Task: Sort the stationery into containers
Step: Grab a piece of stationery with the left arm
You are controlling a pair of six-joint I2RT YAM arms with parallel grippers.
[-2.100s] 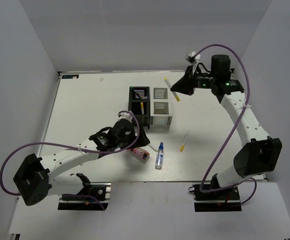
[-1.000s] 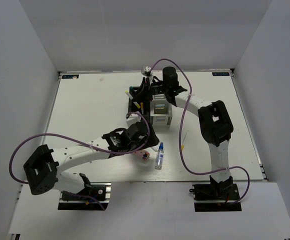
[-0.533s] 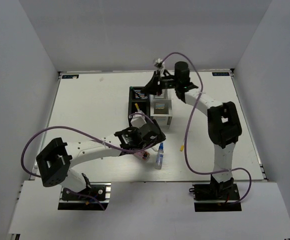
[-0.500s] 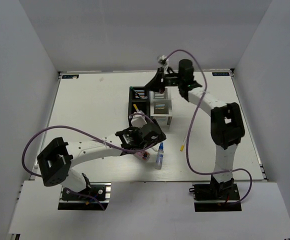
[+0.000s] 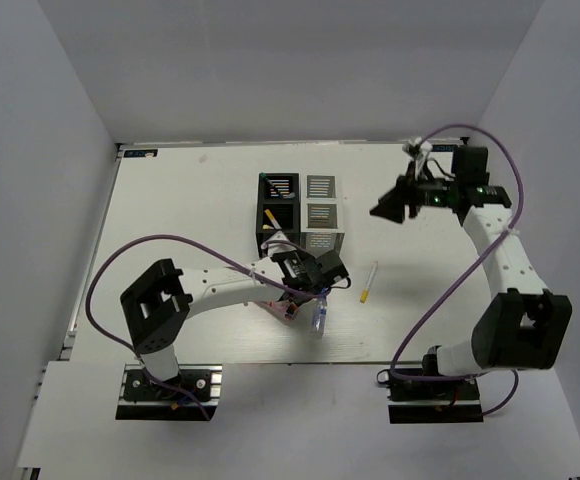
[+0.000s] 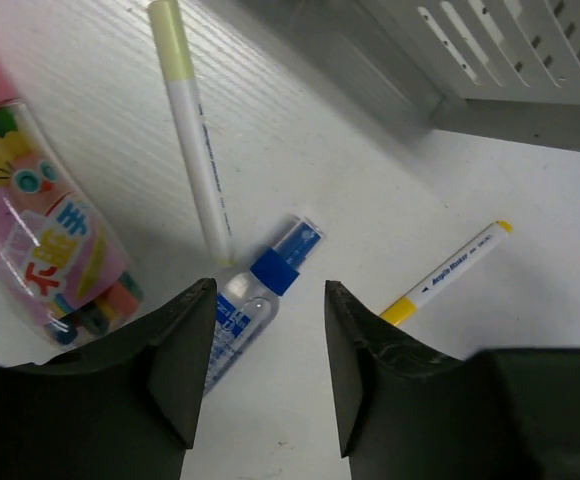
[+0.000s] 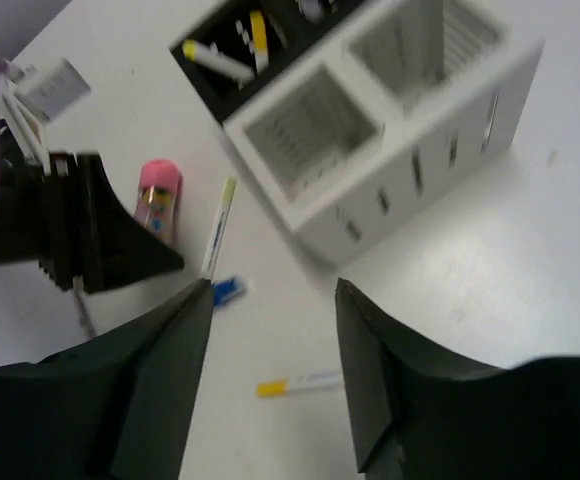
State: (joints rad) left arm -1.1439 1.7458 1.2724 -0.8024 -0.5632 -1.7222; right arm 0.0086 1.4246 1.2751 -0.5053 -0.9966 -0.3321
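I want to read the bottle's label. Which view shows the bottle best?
Left wrist: the bottle lies close up, framed between the fingers of the open left gripper, with its blue cap and label visible. Top external shows it small, partly under that gripper. Right wrist shows only a blurred blue speck.

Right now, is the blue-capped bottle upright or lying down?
Lying down: the bottle rests on its side on the table, its full length showing from above.
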